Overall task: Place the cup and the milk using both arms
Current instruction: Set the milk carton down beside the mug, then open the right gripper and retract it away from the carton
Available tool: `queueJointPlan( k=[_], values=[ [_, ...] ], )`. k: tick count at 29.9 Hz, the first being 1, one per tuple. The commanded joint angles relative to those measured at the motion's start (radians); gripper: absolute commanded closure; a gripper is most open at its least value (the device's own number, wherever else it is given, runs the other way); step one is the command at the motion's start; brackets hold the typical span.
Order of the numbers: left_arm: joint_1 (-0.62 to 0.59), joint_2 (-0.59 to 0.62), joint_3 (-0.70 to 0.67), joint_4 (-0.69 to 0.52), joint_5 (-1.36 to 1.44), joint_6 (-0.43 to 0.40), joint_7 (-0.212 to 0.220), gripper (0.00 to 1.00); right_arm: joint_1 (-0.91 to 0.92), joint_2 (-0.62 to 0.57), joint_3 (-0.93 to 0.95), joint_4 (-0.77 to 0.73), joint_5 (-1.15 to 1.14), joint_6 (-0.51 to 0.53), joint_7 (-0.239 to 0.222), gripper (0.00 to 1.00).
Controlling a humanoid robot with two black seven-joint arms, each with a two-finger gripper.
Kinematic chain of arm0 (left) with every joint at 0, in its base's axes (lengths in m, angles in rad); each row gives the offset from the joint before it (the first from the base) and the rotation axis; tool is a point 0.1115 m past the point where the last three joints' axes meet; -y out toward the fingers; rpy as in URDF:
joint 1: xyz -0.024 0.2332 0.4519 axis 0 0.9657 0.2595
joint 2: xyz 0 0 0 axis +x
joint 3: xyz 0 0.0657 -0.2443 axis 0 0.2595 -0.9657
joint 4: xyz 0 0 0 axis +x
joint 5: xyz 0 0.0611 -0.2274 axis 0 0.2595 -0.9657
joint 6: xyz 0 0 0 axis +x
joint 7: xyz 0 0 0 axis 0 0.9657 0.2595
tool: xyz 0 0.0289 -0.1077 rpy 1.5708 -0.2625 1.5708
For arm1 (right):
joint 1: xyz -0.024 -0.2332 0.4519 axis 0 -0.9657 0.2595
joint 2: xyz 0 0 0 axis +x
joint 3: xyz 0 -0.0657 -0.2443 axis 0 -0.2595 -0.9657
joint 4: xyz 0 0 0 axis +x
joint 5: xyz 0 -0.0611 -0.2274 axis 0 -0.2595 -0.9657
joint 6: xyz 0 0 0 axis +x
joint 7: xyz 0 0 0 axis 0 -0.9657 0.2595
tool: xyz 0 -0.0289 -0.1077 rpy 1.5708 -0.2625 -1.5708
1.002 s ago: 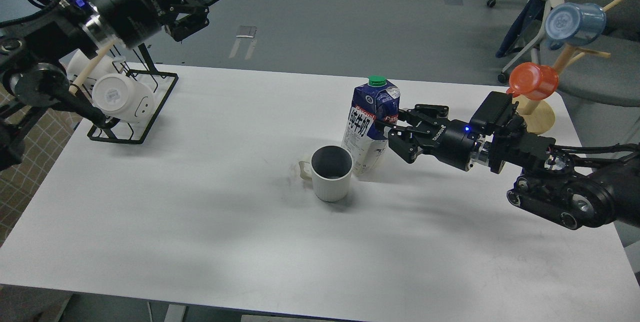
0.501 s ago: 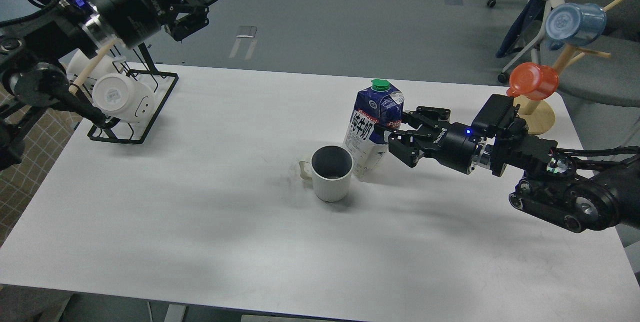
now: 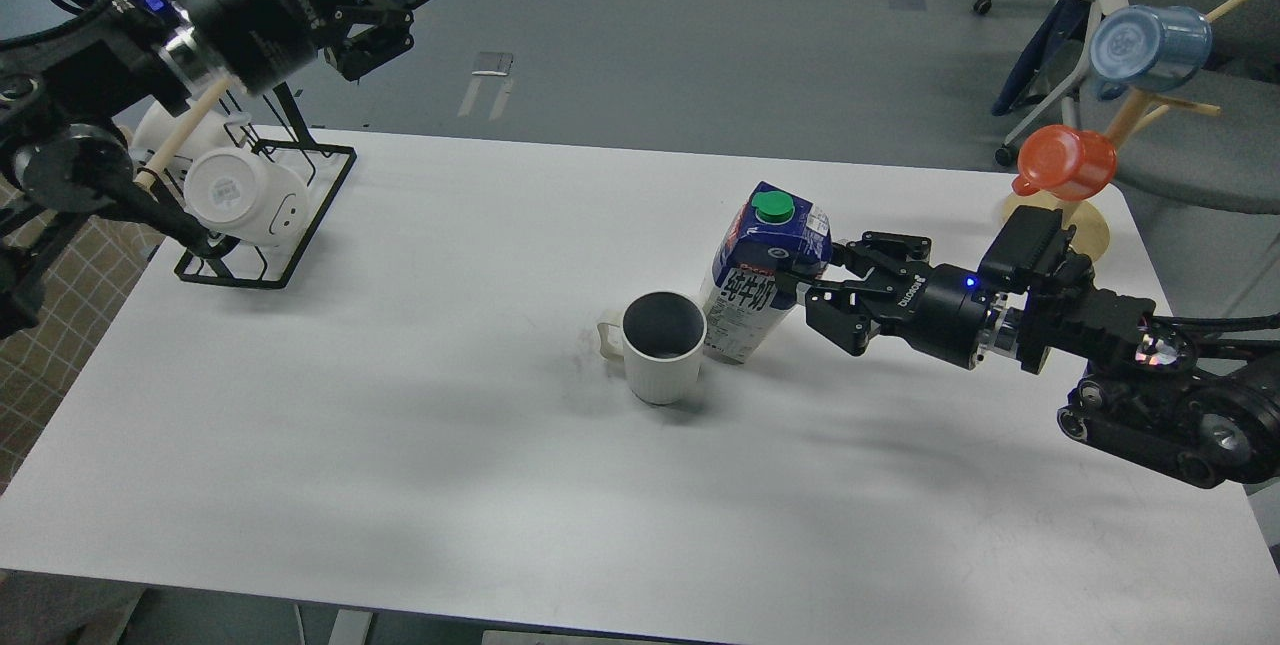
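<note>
Change: milk carton (image 3: pixel 762 275) now leans toward the camera, its green cap tipped forward, and the right arm has slid rightward since a second ago.
Right end effector (image 3: pixel 822 287): fingers clamped on the carton's right side, grasping it.
Left end effector (image 3: pixel 385 10): raised above the far left corner of the tabletop (image 3: pixel 400 445), fingers spread, holding nothing.
Milk carton: mid-tabletop, base down, just right of the cup.
Cup (image 3: pixel 660 345): upright, white, handle to the left, touching or nearly touching the carton.
Rack (image 3: pixel 270 215): black wire, far left, carrying white mugs.
</note>
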Motion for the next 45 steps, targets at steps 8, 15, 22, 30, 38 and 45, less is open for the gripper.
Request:
queueJointPlan(
  k=[8, 15, 22, 30, 38, 45],
  values=[
    [0.001, -0.002, 0.0, 0.0, 0.0, 0.0, 0.0, 0.06, 0.0, -0.197, 0.0, 0.219, -0.005, 0.0, 0.0, 0.42],
    [0.001, 0.0, -0.003, 0.0, 0.0, 0.0, 0.0, 0.06, 0.041, -0.404, 0.017, 0.378, 0.0, 0.0, 0.0, 0.02],
    [0.001, -0.005, -0.003, 0.0, 0.0, 0.0, 0.001, 0.06, 0.197, -0.492, 0.1, 0.381, 0.098, 0.0, 0.0, 0.0],
    [-0.004, -0.009, -0.008, 0.002, 0.0, 0.0, 0.005, 0.06, 0.216, -0.472, 0.426, 0.266, 0.423, 0.226, 0.0, 0.0],
    [-0.024, -0.063, -0.035, 0.029, -0.014, 0.0, 0.017, 0.01, 0.222, -0.167, 0.567, -0.119, 0.774, 0.438, 0.0, 0.0],
    [-0.018, -0.195, -0.136, 0.164, -0.017, 0.022, 0.017, 0.01, 0.208, 0.112, 0.621, -0.429, 1.044, 0.561, 0.0, 0.0]
  ],
)
